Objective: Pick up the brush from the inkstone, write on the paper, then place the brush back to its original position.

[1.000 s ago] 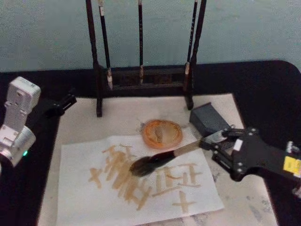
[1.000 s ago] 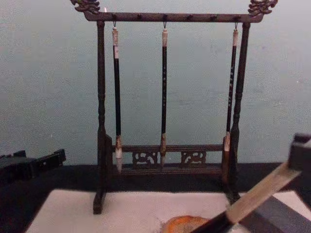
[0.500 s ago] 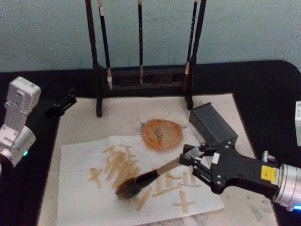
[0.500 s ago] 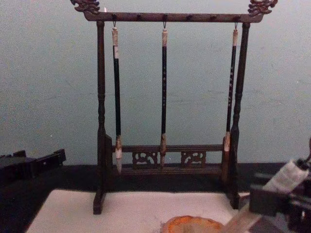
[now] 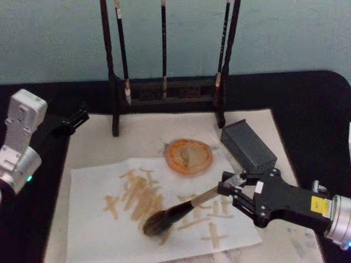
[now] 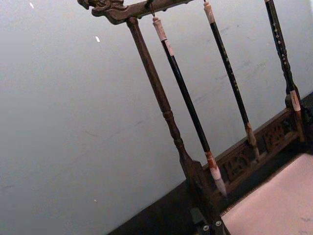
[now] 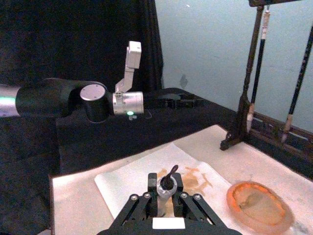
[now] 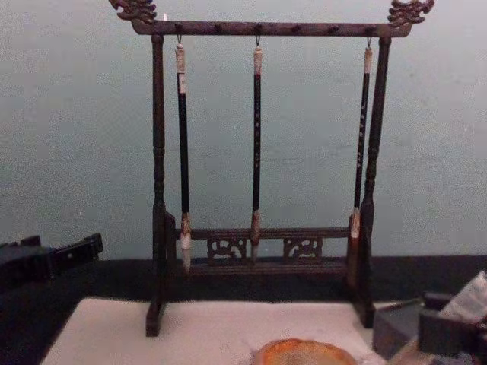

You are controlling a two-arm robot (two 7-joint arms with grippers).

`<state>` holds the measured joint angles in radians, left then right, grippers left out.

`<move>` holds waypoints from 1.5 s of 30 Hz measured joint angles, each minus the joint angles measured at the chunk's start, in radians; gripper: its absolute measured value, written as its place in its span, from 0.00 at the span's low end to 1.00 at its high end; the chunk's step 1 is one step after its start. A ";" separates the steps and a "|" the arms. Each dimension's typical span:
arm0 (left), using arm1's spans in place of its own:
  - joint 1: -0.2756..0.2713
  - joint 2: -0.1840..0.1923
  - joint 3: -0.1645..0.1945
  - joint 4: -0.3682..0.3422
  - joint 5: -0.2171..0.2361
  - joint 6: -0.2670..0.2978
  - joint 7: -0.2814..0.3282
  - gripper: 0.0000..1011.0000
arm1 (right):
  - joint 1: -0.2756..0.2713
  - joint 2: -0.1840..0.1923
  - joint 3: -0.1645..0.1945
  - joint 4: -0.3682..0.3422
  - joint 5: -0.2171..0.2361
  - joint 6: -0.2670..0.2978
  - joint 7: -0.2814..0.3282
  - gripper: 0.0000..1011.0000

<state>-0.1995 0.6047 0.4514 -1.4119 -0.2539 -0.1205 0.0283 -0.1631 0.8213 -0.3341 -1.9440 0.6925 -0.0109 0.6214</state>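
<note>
Right gripper [image 5: 233, 185] clamps the brush [image 5: 178, 211] by its handle; I see bristles slanting away from it onto the paper [image 5: 93, 219]. Left gripper [image 5: 70, 121] sits parked well apart.

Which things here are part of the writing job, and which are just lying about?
Job: brush, clamped by right gripper; paper; orange dish, possibly the inkstone.
Lying about: rack, three slim brushes, grey block, left gripper parked at left.

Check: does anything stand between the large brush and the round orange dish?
Nothing visible. The right gripper holds the large tan-handled brush, bristles on the cream paper sheet; only flat marked paper lies between it and the round orange dish. The left gripper is parked far left.
</note>
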 joint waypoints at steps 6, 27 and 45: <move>0.000 0.000 0.000 0.000 0.000 0.000 0.000 0.99 | -0.013 0.013 0.020 0.009 0.012 -0.005 -0.008 0.17; 0.000 0.000 0.000 0.000 0.000 0.000 0.000 0.99 | -0.062 0.035 0.117 0.060 0.097 -0.026 -0.001 0.17; 0.000 0.000 0.000 0.000 0.000 0.000 0.000 0.99 | 0.122 -0.007 0.075 0.135 0.243 0.047 0.067 0.17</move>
<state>-0.1995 0.6047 0.4514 -1.4119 -0.2539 -0.1205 0.0283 -0.0416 0.8143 -0.2593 -1.8088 0.9353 0.0362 0.6885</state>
